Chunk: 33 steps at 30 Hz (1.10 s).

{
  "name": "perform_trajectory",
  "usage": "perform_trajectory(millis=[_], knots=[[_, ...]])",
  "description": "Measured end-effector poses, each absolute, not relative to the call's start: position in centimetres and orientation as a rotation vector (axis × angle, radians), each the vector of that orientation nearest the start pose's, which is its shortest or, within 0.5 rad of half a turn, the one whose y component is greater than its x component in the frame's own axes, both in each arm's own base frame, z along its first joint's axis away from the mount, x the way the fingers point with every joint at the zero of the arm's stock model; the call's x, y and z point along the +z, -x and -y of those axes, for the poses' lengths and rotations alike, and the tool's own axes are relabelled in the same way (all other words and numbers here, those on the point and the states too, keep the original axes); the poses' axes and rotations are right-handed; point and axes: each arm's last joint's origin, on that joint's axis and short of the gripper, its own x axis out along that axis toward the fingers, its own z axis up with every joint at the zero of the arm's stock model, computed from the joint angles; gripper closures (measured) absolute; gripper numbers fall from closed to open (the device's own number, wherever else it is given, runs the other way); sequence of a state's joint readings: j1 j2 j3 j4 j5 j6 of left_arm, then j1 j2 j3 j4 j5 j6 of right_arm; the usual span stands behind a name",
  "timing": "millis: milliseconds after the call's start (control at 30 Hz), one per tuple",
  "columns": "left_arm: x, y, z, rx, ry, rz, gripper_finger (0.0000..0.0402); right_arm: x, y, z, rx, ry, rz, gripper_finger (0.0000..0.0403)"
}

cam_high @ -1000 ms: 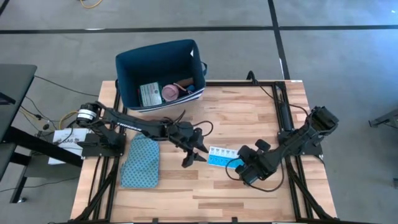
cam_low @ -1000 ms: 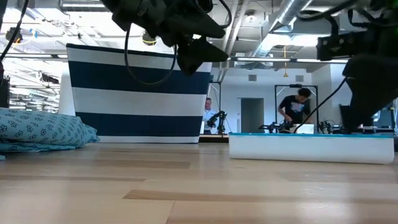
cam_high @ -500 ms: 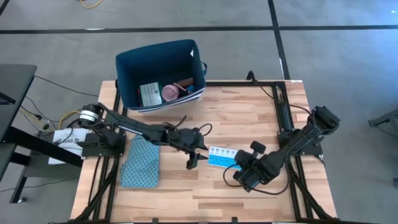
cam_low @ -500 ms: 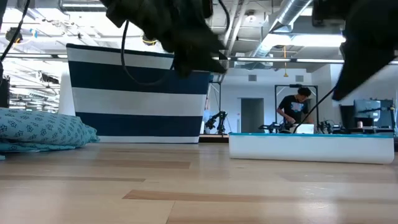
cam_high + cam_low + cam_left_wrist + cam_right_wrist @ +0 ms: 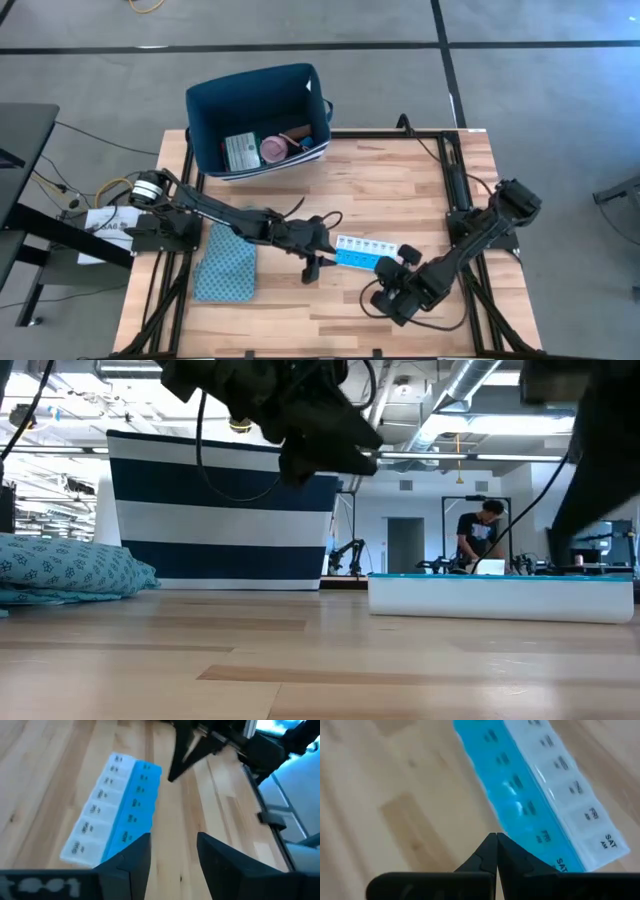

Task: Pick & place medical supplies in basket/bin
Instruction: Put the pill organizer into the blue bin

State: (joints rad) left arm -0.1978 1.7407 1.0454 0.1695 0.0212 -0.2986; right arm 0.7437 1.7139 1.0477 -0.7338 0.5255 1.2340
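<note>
The light blue pill organiser strip (image 5: 364, 252) lies flat on the wooden table (image 5: 400, 180), near its middle and well apart from the dark navy blue bin (image 5: 258, 118) at the far edge. The left gripper (image 5: 312, 264) sits just beside the strip's left end, its fingers (image 5: 131, 855) parted with a clear gap and holding nothing. The right gripper (image 5: 398, 268) is just beside the strip's opposite end, its fingers (image 5: 492, 851) pressed together at the tips and gripping nothing. Inside the bin lie a green-white flat box (image 5: 240, 151) and a pink disc (image 5: 273, 150), side by side. A blue patterned cloth pouch (image 5: 226, 260) rests on the table's left side.
</note>
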Motion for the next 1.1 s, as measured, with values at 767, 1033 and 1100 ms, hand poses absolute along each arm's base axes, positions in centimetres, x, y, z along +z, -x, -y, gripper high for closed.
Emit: perform_trajectory(millis=[767, 1033, 1100], knots=[[20.8, -36.9, 7.1, -0.079, 0.239, -0.513, 0.0316, 15.0, -20.1, -14.3, -0.913, -0.050, -1.277, 0.0403], [20.2, -36.8, 5.1, 0.040, 0.193, -0.565, 0.0316, 17.4, -20.4, -17.5, -0.712, -0.281, -1.173, 0.0403], [20.0, -36.7, 4.4, 0.111, 0.194, -0.585, 0.0316, 17.5, -20.6, -18.3, -0.651, -0.329, -1.108, 0.0403]])
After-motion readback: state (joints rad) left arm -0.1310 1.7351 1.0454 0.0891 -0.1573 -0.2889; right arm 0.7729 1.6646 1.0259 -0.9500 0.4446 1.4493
